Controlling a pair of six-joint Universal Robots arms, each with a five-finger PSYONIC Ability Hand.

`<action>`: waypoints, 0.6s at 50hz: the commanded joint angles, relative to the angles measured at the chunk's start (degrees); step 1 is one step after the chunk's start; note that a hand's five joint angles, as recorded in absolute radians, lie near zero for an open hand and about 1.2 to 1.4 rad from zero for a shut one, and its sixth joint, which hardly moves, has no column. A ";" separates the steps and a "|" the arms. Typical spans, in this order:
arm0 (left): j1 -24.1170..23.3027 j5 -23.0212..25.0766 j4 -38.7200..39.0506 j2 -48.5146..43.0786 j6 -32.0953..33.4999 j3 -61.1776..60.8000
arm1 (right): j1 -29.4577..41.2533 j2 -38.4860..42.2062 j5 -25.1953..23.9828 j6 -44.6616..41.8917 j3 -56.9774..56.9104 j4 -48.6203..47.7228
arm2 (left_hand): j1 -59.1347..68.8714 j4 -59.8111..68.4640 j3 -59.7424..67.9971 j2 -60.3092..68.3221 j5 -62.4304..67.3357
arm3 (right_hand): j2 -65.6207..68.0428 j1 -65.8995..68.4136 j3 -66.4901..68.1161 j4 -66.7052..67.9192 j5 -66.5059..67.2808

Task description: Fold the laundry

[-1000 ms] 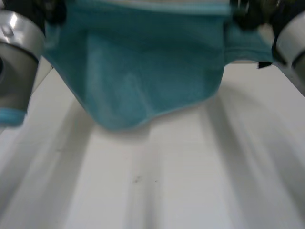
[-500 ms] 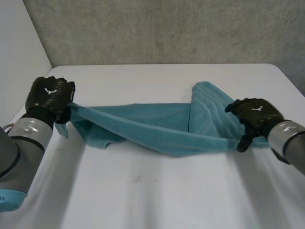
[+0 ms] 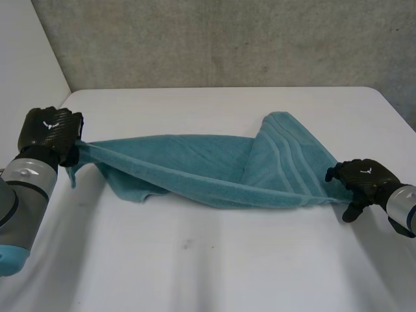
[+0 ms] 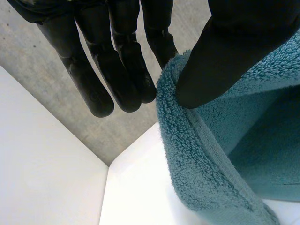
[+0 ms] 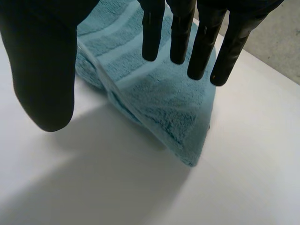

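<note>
White table [image 3: 214,273], grey wall [image 3: 227,39] behind; teal towel [image 3: 214,172] stretched across.

Terry towel [image 3: 214,172] on a matt table [image 3: 214,260].
The towel was teal looped cloth, rough-piled, with flatter woven bands near one end; the white table looked smooth. The left hand [image 3: 49,133] and right hand [image 3: 364,179] were black, their fingers [image 4: 93,89] smooth with a dull sheen. The grey wall [image 3: 227,39] looked rough like concrete.
</note>
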 commanded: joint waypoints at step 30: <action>0.16 0.03 0.51 -1.81 0.12 0.67 | 1.84 5.74 2.26 3.62 -13.01 6.36 | 15.71 10.96 11.05 10.84 13.86 | 57.99 60.77 57.55 57.65 58.29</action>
